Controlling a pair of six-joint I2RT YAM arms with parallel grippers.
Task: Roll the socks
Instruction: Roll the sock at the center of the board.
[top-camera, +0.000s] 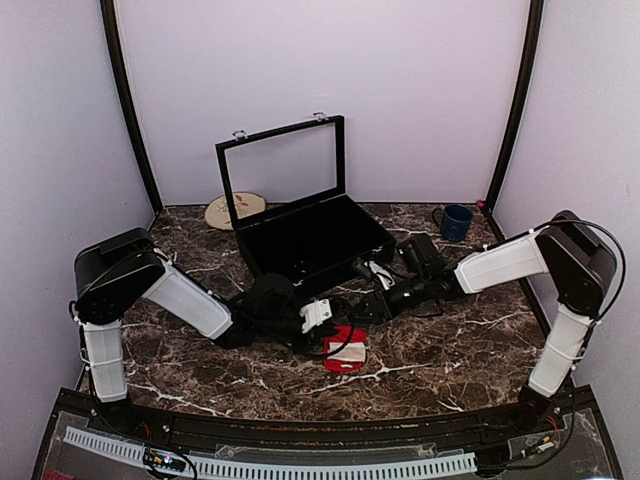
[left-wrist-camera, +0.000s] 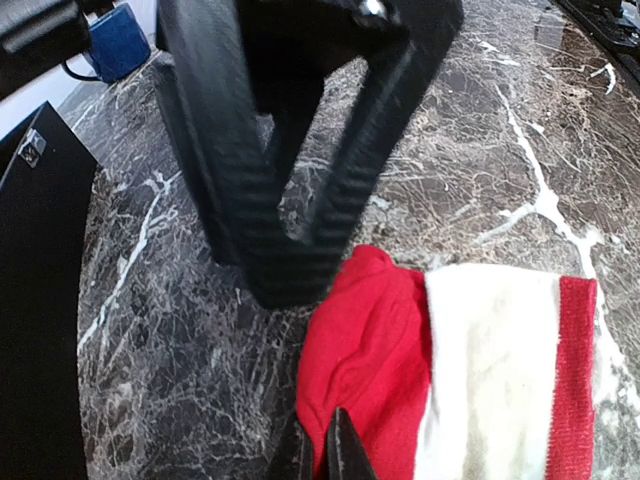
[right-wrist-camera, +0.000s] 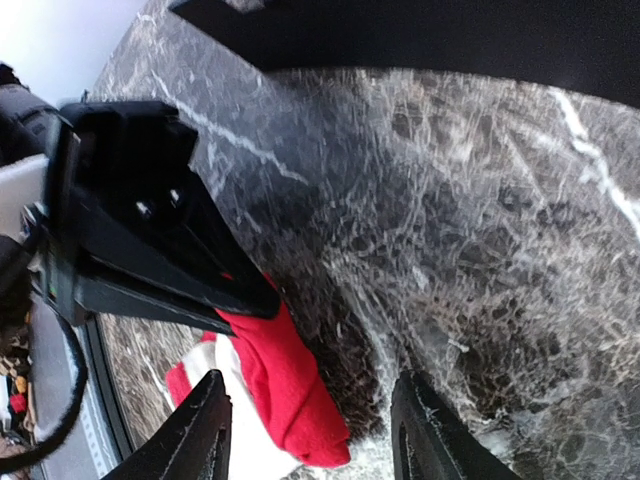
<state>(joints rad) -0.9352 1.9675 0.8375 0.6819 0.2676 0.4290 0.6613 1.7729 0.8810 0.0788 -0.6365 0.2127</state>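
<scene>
Socks (top-camera: 345, 354) lie on the dark marble surface (top-camera: 450, 365), just in front of the open black case (top-camera: 300, 240) and between the two arms. The left pincer (left-wrist-camera: 320, 455) is closed, and its tips seem to pinch the red toe end of the fabric, though the wrist view cuts the tips off too low to be sure. The right pincer (right-wrist-camera: 312, 388) stands half open and holds nothing, poised just beside the same red end.

As for progress, the fabric looks folded over itself into a short flat bundle: a red hump, then the cream cuff band, then a red strip past it. I judge the rolling begun but far from finished, since no tight roll shows and the cuff is not tucked over.

Room is tight at the back, where the front wall of the case sits near both wrists. Toward the near edge and out to the right there is bare marble to work over. A blue mug (top-camera: 456, 221) stands well apart at the far right.
</scene>
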